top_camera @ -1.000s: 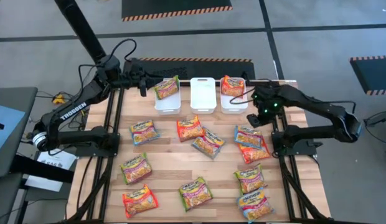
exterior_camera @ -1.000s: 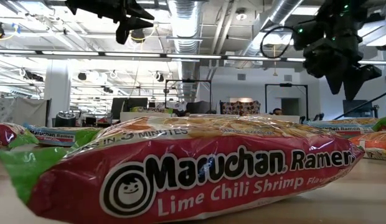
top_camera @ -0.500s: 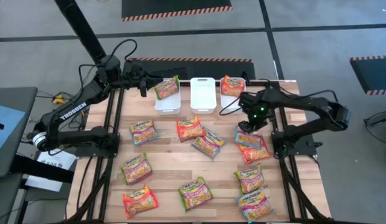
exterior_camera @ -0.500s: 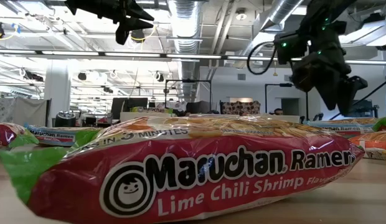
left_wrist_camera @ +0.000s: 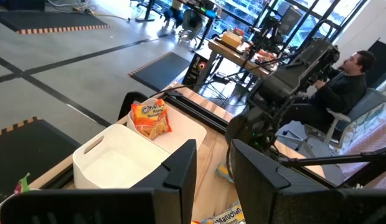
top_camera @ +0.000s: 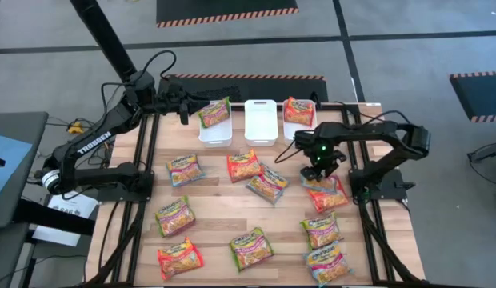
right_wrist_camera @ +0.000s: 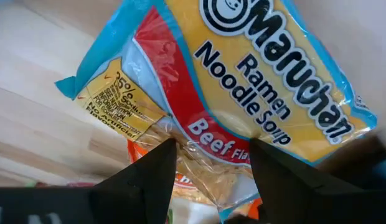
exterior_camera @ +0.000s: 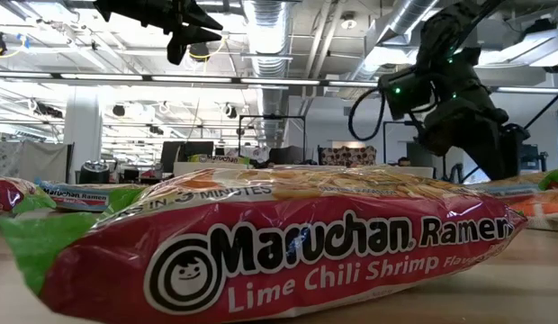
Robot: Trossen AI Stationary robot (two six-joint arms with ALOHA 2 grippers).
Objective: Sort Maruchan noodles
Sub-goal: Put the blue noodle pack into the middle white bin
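Several Maruchan noodle packets lie flat on the wooden table [top_camera: 216,200]. My right gripper [right_wrist_camera: 213,149] stands open and points steeply down, close over a blue-edged beef packet [right_wrist_camera: 261,81] near the table's right side [top_camera: 309,178]. That packet overlaps an orange one [top_camera: 328,196]. My left gripper [left_wrist_camera: 213,155] is held level and high by the left bin [top_camera: 214,128], open with nothing between its fingers. A green-edged packet [top_camera: 214,112] lies in that bin, and an orange packet [top_camera: 298,110] lies in the right bin [top_camera: 300,132].
The middle white bin [top_camera: 261,120] holds nothing. Packets are scattered over the table, among them a lime chili shrimp one [exterior_camera: 279,243] right in front of the low camera. A seated person [left_wrist_camera: 342,87] is beyond the table's right side.
My right gripper has come away from the right bin, going down and toward the table's near and left edges. It has tipped more steeply downward and now stands over the blue-edged packet. Its fingers have stayed open.
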